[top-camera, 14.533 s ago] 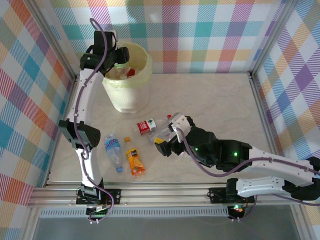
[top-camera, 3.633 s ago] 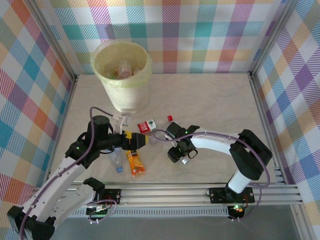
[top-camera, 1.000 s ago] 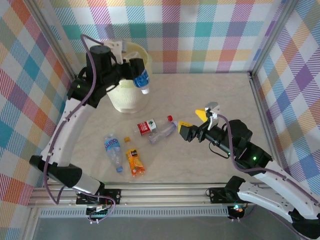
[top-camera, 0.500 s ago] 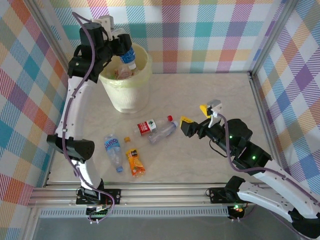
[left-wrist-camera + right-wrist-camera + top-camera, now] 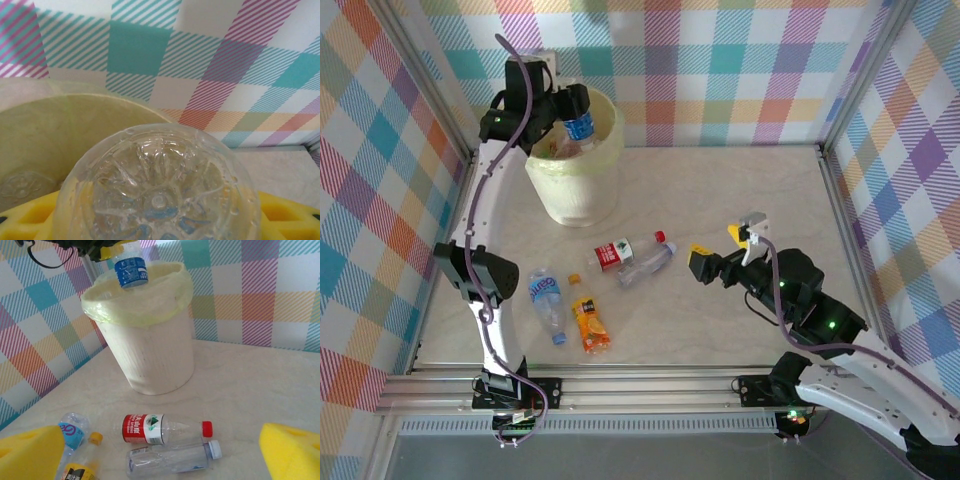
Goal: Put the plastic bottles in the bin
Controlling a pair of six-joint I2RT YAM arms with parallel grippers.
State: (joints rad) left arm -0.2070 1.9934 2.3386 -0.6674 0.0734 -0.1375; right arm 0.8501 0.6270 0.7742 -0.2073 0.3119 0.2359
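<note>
Over far-left corner of table: left gripper (image 5: 570, 112) clenched on blue-label bottle (image 5: 579, 128), hanging above mouth of bin (image 5: 612, 150). Right gripper (image 5: 718, 247) spread wide, empty, above mid-table. Red-label bottle (image 5: 618, 251) lies mid-table, not yet binned. Risk: tilted or off-centre release likely clips rim, bottle bounces back onto table.

Nothing legible to me. Red-label bottle (image 5: 150, 429): white marks, green logo, too small. Orange bottle (image 5: 80, 471): white print on black, blurred. My held bottle (image 5: 131, 271): white print on blue, unreadable.
</note>
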